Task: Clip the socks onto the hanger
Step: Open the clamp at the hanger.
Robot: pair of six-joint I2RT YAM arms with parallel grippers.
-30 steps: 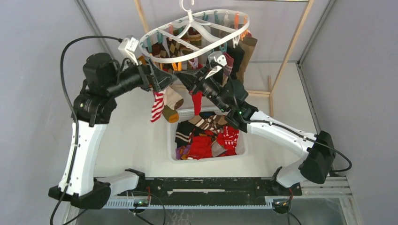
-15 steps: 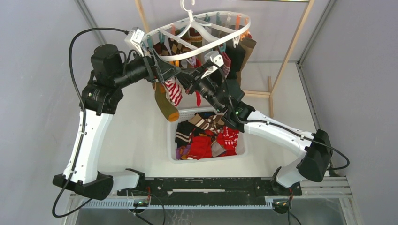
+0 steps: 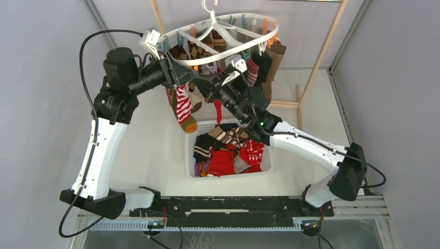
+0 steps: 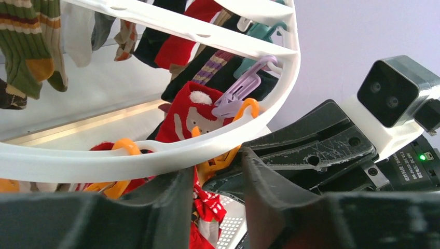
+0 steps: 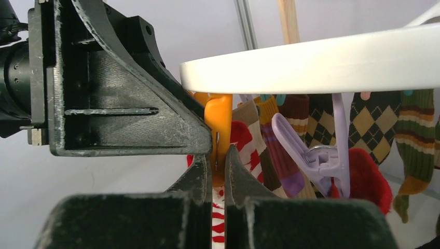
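The white oval hanger (image 3: 272, 31) hangs at the top with several socks clipped around its rim. My right gripper (image 5: 218, 151) is shut on an orange clip (image 5: 218, 122) under the rim (image 5: 337, 62). A red-and-white striped sock (image 3: 182, 104) dangles below that clip, its top (image 5: 218, 218) showing between the right fingers. Whether the clip bites the sock is hidden. My left gripper (image 4: 218, 162) sits just under the rim (image 4: 104, 163) at the same orange clip (image 4: 222, 165); its jaws stand apart with the clip between them. In the overhead view the left gripper (image 3: 181, 78) and right gripper (image 3: 201, 86) meet tip to tip.
A white slotted basket (image 3: 228, 175) holding several loose socks sits on the table below the grippers. A bare wooden frame (image 3: 324, 46) carries the hanger. A lilac clip (image 5: 317, 150) hangs right of the orange one. Grey walls close in both sides.
My left arm rose and moved right to the hanger rim, its jaws narrowing. The striped sock swung right and now hangs under the orange clip. The right gripper stayed clamped.
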